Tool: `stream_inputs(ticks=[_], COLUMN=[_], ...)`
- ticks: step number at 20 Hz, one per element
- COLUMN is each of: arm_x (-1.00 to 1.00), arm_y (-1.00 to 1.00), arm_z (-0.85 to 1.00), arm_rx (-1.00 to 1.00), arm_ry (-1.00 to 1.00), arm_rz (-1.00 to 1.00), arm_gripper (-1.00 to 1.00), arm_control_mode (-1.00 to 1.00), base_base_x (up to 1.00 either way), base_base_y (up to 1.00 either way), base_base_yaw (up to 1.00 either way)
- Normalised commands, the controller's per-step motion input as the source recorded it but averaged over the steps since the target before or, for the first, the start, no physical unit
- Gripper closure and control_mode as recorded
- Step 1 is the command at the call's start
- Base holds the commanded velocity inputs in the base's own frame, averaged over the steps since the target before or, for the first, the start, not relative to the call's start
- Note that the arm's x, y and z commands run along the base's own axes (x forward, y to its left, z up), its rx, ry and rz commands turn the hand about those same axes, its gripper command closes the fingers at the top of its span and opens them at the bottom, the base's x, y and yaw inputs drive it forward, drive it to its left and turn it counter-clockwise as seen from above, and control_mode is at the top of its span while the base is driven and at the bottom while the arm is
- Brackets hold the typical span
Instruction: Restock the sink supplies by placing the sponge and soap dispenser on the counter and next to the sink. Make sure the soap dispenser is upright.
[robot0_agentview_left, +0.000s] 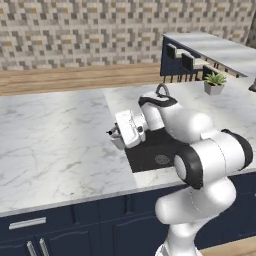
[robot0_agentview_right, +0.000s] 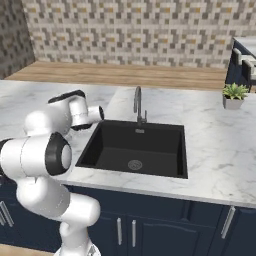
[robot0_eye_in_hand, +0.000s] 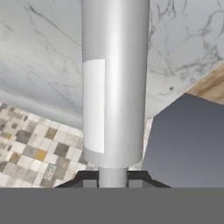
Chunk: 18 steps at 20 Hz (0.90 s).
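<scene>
The soap dispenser (robot0_eye_in_hand: 114, 87), a slim grey-white cylinder with a paler label, runs straight up the middle of the hand view. Its narrow neck sits between the dark fingertips of my gripper (robot0_eye_in_hand: 112, 180), which is shut on it. In the left base view my gripper (robot0_agentview_left: 114, 134) hovers just over the counter (robot0_agentview_left: 55, 145) at the left rim of the black sink (robot0_agentview_left: 156, 152), with the dispenser (robot0_agentview_left: 118, 143) a small grey shape at its tip. The arm hides most of the hand in the right base view. The sponge is out of view.
A chrome gooseneck faucet (robot0_agentview_right: 137, 104) stands behind the sink (robot0_agentview_right: 135, 145). A small potted plant (robot0_agentview_right: 233, 95) sits on the counter at the far right. Wide bare marble lies left of the sink. A second counter with dark chairs (robot0_agentview_left: 186, 61) stands at the back.
</scene>
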Motion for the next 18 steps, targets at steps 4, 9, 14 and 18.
stream_inputs(ticks=[4, 9, 14, 18], arm_x=[0.78, 0.63, 0.56, 0.29], arm_y=[0.00, -0.03, 0.00, 0.15], arm_z=[0.00, 0.00, -0.14, -0.41], arm_rx=[0.23, 0.14, 0.09, 0.01], arm_ry=[0.24, 0.23, 0.21, 0.04], arm_rz=[0.11, 0.05, 0.02, 0.00], arm_gripper=[1.00, 1.00, 1.00, 1.00], arm_control_mode=[-1.00, -1.00, -1.00, -1.00], base_base_x=[0.00, 0.00, 0.00, 0.00], base_base_y=[0.00, 0.00, 0.00, 0.00], base_base_yaw=[0.00, 0.00, 0.00, 0.00])
